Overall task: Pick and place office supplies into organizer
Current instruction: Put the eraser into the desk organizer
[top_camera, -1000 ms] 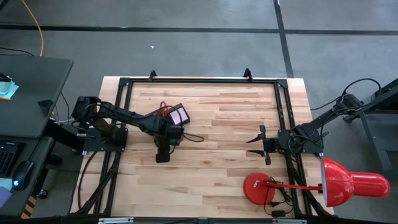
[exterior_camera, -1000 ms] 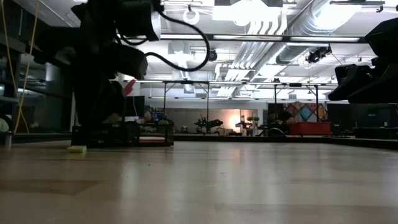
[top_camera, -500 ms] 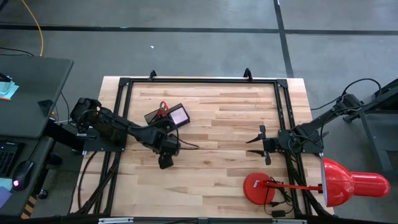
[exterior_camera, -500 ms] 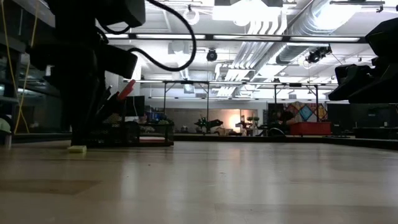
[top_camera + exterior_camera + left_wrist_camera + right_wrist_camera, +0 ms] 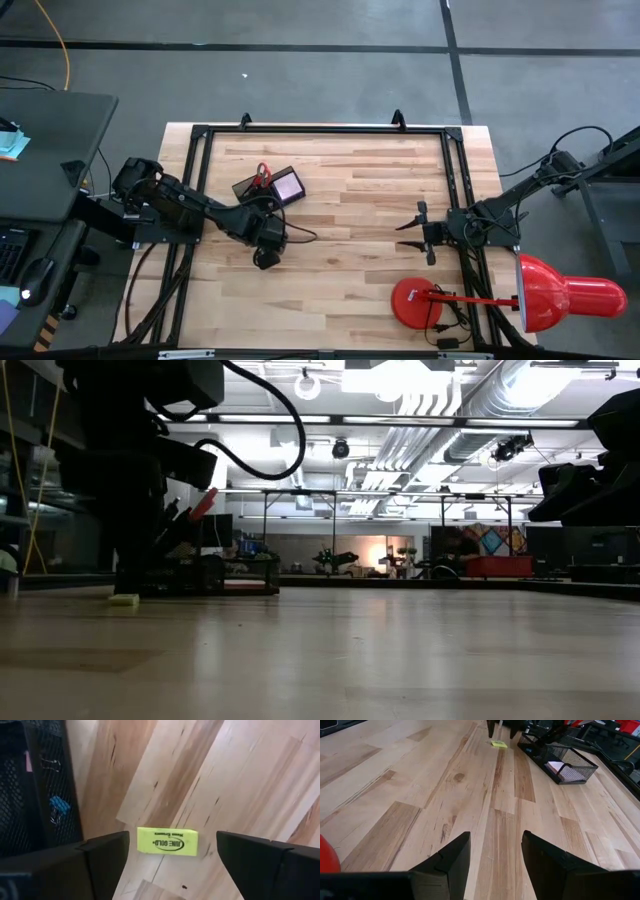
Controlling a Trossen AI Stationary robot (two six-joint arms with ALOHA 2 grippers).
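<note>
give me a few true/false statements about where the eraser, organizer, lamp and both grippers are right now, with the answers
1. The yellow eraser lies on the bare table, between the open fingers of the left gripper. True.
2. The eraser is inside the black mesh organizer. False: it lies on the wood beside it.
3. The red-handled scissors stand in the organizer. True.
4. The right gripper is shut on a pen. False: it is open and holds nothing.
5. The red lamp stands next to the organizer. False: its base is at the table's near right corner, far from the organizer.
</note>
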